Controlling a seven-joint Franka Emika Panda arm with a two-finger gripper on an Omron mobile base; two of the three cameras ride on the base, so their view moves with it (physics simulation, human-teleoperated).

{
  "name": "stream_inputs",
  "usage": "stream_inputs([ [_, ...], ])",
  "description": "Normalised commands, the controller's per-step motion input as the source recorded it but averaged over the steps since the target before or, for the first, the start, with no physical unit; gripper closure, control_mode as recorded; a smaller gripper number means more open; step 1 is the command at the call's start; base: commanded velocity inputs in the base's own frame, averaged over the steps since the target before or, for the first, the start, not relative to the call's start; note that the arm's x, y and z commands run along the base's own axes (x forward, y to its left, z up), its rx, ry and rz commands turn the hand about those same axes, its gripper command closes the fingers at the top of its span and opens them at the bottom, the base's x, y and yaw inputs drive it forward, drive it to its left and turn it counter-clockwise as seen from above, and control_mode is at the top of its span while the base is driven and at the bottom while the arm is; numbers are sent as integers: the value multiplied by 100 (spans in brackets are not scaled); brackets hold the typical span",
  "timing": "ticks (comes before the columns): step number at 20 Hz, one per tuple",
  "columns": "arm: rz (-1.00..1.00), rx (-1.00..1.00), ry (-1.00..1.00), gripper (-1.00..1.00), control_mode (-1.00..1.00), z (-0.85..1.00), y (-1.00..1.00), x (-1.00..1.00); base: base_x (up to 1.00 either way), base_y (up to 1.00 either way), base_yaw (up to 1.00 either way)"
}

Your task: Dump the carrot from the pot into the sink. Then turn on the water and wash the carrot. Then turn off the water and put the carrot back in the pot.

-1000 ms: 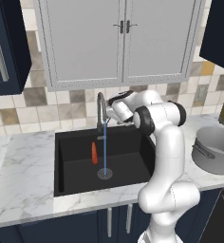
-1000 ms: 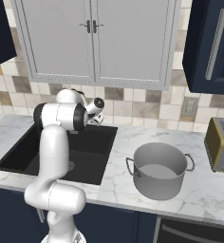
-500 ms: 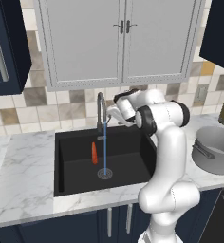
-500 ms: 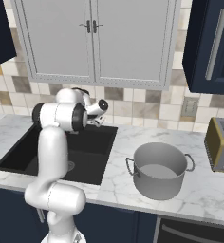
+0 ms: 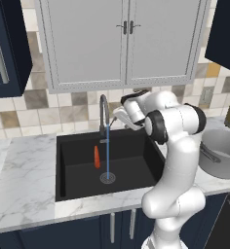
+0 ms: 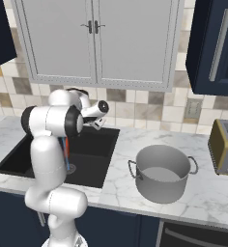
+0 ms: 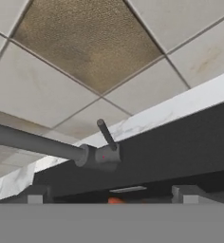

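Water (image 5: 107, 158) runs from faucet (image 5: 104, 113) into sink (image 5: 73, 168); carrot (image 5: 97, 157) beside stream. Gripper (image 5: 118, 116) open, empty, near faucet lever (image 7: 106, 134). Pot (image 6: 163, 173) on counter.

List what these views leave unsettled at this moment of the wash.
- Gripper: left base view shows it by the faucet; contact with the lever is too small to judge.
- Carrot: in the right base view the arm hides part of it and the water.
- Pot: cut off by the right edge in the left base view.
- Sink: near wall hidden by the counter edge.
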Motion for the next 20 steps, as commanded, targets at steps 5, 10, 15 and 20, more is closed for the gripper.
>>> stream_inputs([
  [5,-2,0,0,-100,-100,23,-9,-25,0,0,0],
  [10,-10,-5,2,-100,-100,1,-23,-4,0,0,0],
  [15,-11,-7,6,-100,-100,0,-14,0,0,0,0],
  [20,-6,-2,8,-100,-100,0,0,1,0,0,0],
])
